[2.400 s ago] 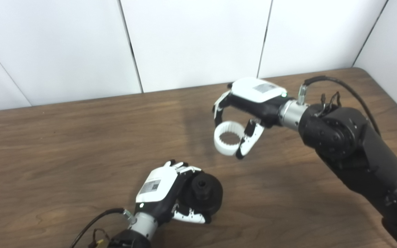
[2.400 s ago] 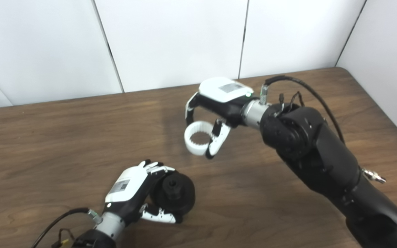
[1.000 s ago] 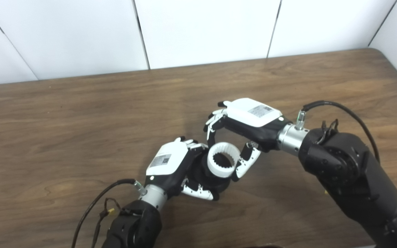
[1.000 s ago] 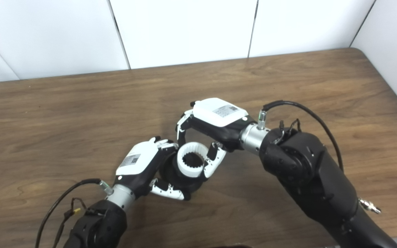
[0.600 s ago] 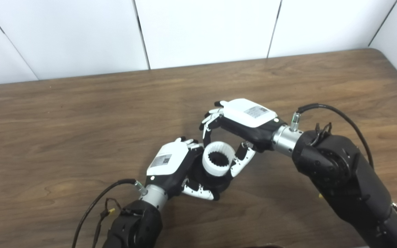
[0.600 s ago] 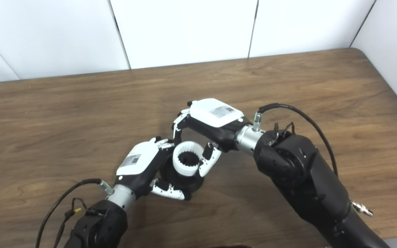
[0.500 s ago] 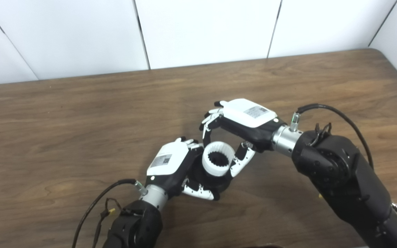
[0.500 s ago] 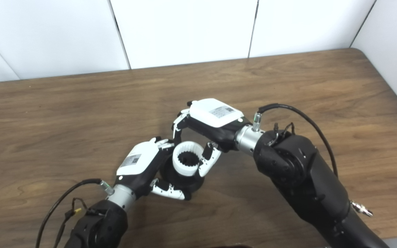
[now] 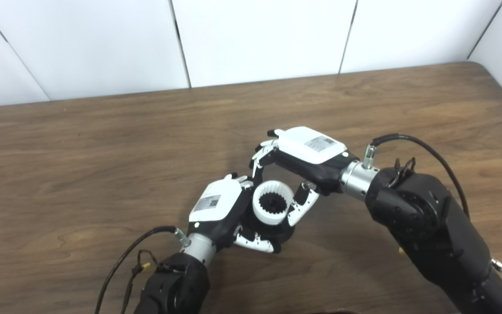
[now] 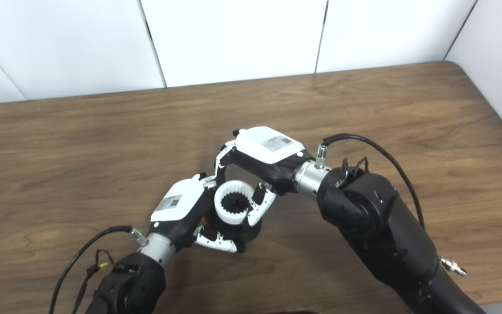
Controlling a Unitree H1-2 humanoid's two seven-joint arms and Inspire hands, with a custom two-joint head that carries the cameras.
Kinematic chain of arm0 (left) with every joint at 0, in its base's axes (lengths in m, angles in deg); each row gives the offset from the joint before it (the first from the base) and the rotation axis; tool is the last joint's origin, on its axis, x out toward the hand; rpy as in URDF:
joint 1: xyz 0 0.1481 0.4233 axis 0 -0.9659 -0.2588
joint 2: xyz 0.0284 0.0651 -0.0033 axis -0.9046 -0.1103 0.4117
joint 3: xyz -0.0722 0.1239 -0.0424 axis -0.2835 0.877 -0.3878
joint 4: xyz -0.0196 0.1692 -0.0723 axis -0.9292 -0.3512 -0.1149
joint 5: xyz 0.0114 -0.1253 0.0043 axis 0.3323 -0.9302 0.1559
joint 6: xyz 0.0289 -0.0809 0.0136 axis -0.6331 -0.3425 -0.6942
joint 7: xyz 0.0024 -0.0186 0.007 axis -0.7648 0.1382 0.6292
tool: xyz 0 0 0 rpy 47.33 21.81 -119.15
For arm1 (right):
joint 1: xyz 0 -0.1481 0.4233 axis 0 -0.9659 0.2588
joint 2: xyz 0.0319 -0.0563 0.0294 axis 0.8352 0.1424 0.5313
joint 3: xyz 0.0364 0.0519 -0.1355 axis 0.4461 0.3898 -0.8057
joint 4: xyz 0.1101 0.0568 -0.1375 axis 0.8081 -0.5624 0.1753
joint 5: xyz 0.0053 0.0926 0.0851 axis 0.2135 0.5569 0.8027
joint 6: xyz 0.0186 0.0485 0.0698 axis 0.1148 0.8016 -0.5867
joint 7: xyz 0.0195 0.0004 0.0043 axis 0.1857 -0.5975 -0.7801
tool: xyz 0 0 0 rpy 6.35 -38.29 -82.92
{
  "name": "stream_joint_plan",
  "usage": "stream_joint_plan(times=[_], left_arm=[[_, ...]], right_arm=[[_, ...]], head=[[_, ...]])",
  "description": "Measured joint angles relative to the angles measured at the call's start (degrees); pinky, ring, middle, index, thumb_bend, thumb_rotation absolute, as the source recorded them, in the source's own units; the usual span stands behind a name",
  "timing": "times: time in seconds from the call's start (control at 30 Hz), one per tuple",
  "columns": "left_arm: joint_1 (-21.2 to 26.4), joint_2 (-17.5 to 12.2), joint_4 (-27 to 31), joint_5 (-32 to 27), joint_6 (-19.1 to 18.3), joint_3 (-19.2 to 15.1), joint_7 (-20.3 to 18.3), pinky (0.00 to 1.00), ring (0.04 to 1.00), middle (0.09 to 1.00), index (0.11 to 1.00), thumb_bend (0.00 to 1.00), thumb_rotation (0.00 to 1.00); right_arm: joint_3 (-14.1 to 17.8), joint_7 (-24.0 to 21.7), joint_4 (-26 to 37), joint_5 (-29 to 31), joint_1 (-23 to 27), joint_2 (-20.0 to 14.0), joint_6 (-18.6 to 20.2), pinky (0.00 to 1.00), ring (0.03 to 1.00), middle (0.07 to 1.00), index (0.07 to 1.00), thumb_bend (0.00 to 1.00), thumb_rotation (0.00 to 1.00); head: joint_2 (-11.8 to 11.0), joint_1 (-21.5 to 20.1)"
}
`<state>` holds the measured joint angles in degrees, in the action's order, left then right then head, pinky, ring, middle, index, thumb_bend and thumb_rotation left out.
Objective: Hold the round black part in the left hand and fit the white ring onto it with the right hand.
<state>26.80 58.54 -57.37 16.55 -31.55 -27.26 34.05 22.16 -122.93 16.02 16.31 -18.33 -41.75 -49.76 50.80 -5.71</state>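
white ring (image 9: 273,208), toothed inside, round black part (image 9: 282,230)

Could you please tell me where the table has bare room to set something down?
The brown wooden table shows bare wood left of the hands and along the white wall panels. It is crowded mid-table, where the left hand holds the round black part and the right hand holds the white toothed ring.

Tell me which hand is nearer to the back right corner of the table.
Right. The right hand sits toward that side of the table, holding the white ring; the left hand is nearer the front, gripping the round black part.
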Motion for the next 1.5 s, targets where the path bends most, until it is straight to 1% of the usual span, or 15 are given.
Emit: stream_joint_plan(times=[0.33,0.47,0.63,0.83,1.13,1.33,1.37,1.4,1.43,1.5], left_arm=[[0.0,0.0,0.0,0.1,0.0,0.0,0.1,1.0,0.908,0.789,0.479,0.53,0.06],[0.0,0.0,0.0,0.0,0.0,0.0,0.0,1.0,0.908,0.791,0.479,0.53,0.06],[0.0,0.0,0.0,-0.1,0.0,0.0,-0.1,1.0,0.912,0.793,0.478,0.53,0.06],[0.0,0.0,0.0,-0.2,0.0,-0.2,-0.1,1.0,0.91,0.789,0.478,0.53,0.06],[0.0,0.3,0.0,-0.2,-0.4,-0.3,-0.3,1.0,0.911,0.788,0.479,0.53,0.06],[0.0,0.4,0.0,-0.2,-0.5,-0.4,-0.1,1.0,0.905,0.781,0.479,0.53,0.06],[0.0,0.4,0.0,-0.2,-0.5,-0.4,-0.1,1.0,0.906,0.781,0.479,0.53,0.06],[0.0,0.4,0.0,-0.2,-0.5,-0.4,-0.1,1.0,0.909,0.782,0.479,0.53,0.06],[0.0,0.4,0.0,-0.2,-0.5,-0.4,-0.1,1.0,0.911,0.783,0.479,0.53,0.06],[0.0,0.3,0.0,-0.1,-0.5,-0.4,-0.1,1.0,0.91,0.782,0.479,0.53,0.06]], right_arm=[[-0.5,-0.5,-0.6,-0.3,0.0,1.1,-0.1,1.0,0.894,0.787,0.482,0.52,0.13],[-0.5,-0.3,-1.1,-0.4,0.1,1.1,-0.2,1.0,0.892,0.787,0.482,0.52,0.13],[-0.3,0.2,-3.3,-0.4,0.2,1.1,-0.9,1.0,0.89,0.781,0.482,0.52,0.13],[0.1,0.7,-4.2,-0.1,0.2,0.9,-2.0,1.0,0.887,0.778,0.482,0.52,0.13],[0.7,2.1,-5.9,0.8,0.0,0.6,-2.7,1.0,0.885,0.778,0.483,0.52,0.13],[0.8,2.7,-6.1,0.9,-0.2,0.5,-3.2,1.0,0.881,0.781,0.491,0.52,0.15],[0.8,2.7,-6.1,0.9,-0.2,0.5,-3.2,1.0,0.882,0.784,0.552,0.73,0.22],[0.8,2.7,-6.1,0.8,-0.2,0.5,-3.2,1.0,0.886,0.791,0.606,0.89,0.28],[0.8,2.6,-6.1,0.8,-0.2,0.4,-3.2,1.0,0.888,0.795,0.626,0.94,0.31],[0.9,2.3,-6.1,0.6,-0.2,0.1,-2.9,1.0,0.892,0.804,0.648,0.99,0.36]], head=[[0.2,0.0],[0.4,0.0],[0.6,0.0],[0.6,0.0],[0.8,-0.1],[0.8,-0.3],[0.8,-0.3],[0.8,-0.3],[0.8,-0.3],[0.7,-0.3]])
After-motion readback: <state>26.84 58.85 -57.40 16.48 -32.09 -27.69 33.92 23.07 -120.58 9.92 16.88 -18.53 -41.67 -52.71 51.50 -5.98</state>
